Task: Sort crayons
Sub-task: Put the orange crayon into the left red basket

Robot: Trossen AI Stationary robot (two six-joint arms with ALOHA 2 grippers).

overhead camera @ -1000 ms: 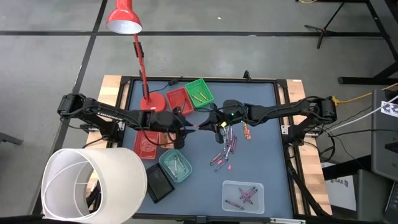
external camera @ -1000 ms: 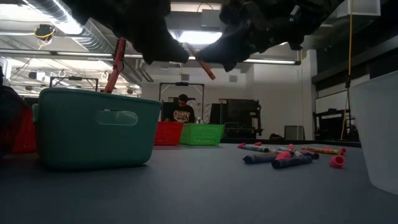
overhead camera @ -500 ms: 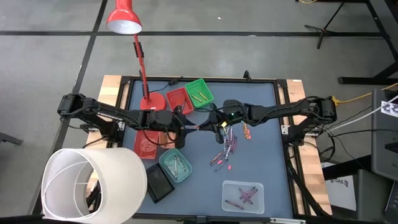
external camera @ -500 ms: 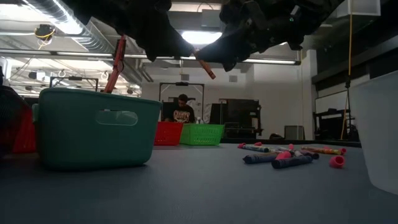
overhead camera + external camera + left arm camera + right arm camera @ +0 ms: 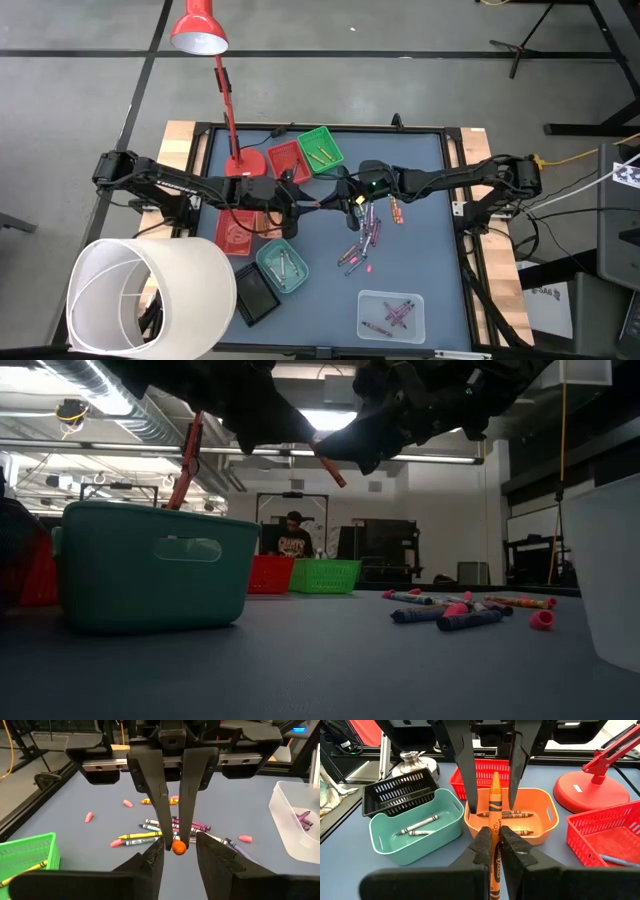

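Note:
My right gripper (image 5: pixel 336 203) is above the table's middle, shut on an orange crayon (image 5: pixel 495 805). The crayon also shows in the low view (image 5: pixel 333 472). My left gripper (image 5: pixel 306 205) faces it from the table's left and is open. Its two fingers (image 5: pixel 463 765) stand on either side of the crayon's free end (image 5: pixel 178 847) without touching it. Several loose crayons (image 5: pixel 365 235) lie on the table below and right of the grippers. My right gripper pinches the orange crayon's wrapped body (image 5: pixel 494 837) between its two fingers. The fingers come about level from the table's right and cross the slanting crayon. Its front part sticks out past the fingertips toward my left gripper. The crayon is lifted clear of the table.
Green (image 5: pixel 320 148) and red (image 5: pixel 285 160) trays stand at the far side. Orange (image 5: pixel 540 822), teal (image 5: pixel 282 265) and black (image 5: pixel 255 295) trays are near the left arm. A clear tray (image 5: pixel 392 313) holds crayons at the near right. A red lamp (image 5: pixel 232 120) and a white shade (image 5: pixel 150 295) stand left.
My left gripper has risen a little at the crayon held by my right gripper, and its open fingers still stand around the crayon's free end. The right gripper and the crayon have kept still.

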